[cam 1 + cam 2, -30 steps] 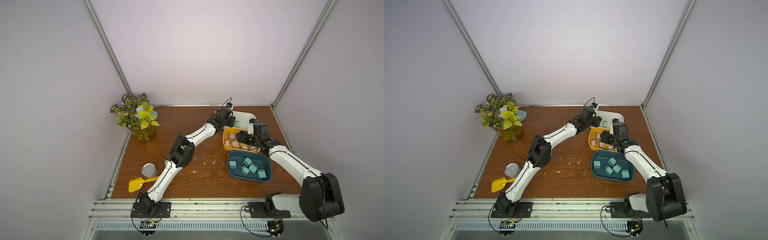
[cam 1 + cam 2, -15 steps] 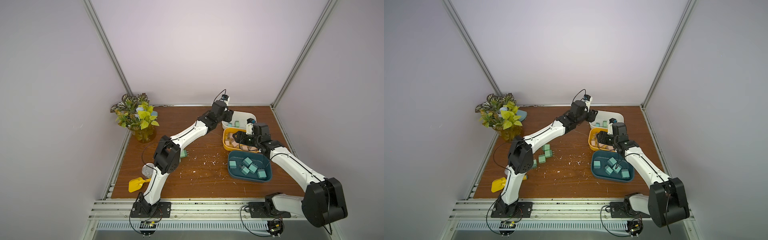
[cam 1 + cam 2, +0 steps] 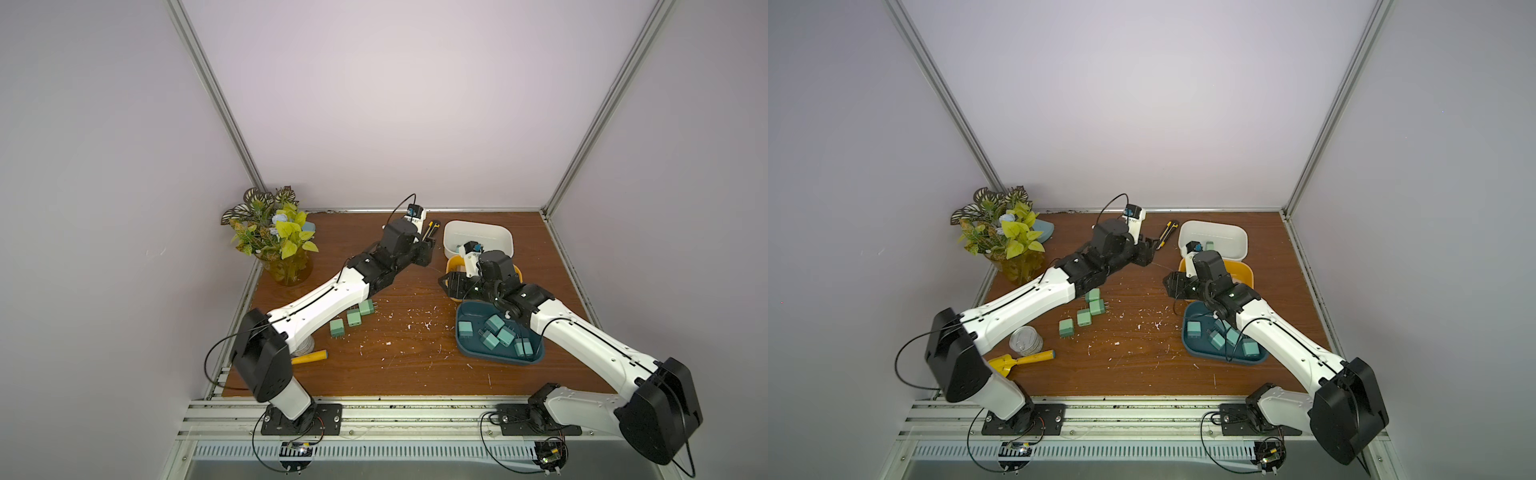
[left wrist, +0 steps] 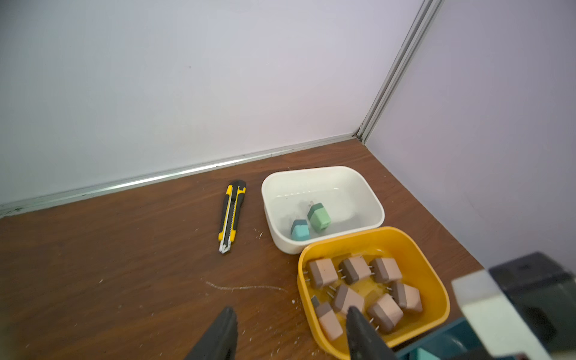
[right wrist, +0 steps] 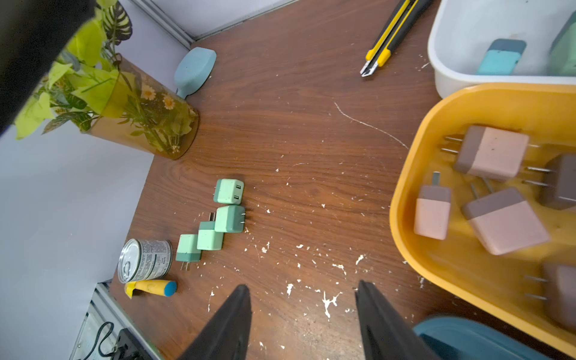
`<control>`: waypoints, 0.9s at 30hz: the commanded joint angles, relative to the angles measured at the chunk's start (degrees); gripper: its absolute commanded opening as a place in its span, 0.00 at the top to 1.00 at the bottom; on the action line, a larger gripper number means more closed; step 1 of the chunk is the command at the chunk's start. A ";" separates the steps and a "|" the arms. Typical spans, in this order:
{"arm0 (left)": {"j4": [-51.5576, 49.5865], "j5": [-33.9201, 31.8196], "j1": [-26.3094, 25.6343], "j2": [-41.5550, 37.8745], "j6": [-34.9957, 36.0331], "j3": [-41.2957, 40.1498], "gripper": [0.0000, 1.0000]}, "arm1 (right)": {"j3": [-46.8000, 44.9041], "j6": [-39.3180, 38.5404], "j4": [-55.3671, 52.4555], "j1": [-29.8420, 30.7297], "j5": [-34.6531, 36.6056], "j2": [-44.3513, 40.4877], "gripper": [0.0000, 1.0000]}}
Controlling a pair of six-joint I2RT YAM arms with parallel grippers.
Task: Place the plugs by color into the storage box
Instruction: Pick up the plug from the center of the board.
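Jaws apart, empty, left gripper [image 4: 290, 311] and right gripper [image 5: 302, 285] near yellow bin [image 5: 402, 193], left arm outstretched, mint plugs [image 5: 229, 218] well apart from it.

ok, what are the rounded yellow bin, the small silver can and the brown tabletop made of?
Rounded yellow bin: likely moulded plastic, glossy; soft highlights on its smooth, one-piece walls.
Small silver can: metal, shiny; ring-pull lid, printed label around its side.
Brown tabletop: wood-grain, satin; solid wood or laminate can't be told, with a white scratch.
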 commanded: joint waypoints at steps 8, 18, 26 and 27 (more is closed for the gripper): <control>-17.44 -8.06 1.67 -25.75 -5.00 -20.23 0.42 | 4.66 3.52 1.54 9.62 5.42 2.95 0.41; -29.77 -7.55 5.55 -43.80 -11.09 -31.26 0.42 | 16.39 1.58 -0.13 17.85 7.47 14.27 0.40; -31.61 -7.71 5.56 -48.85 -15.21 -35.16 0.42 | 25.46 -0.60 -1.07 22.20 8.62 24.05 0.39; -31.61 -8.14 5.56 -49.48 -15.49 -35.69 0.42 | 26.28 -0.78 -0.97 22.45 8.66 25.02 0.39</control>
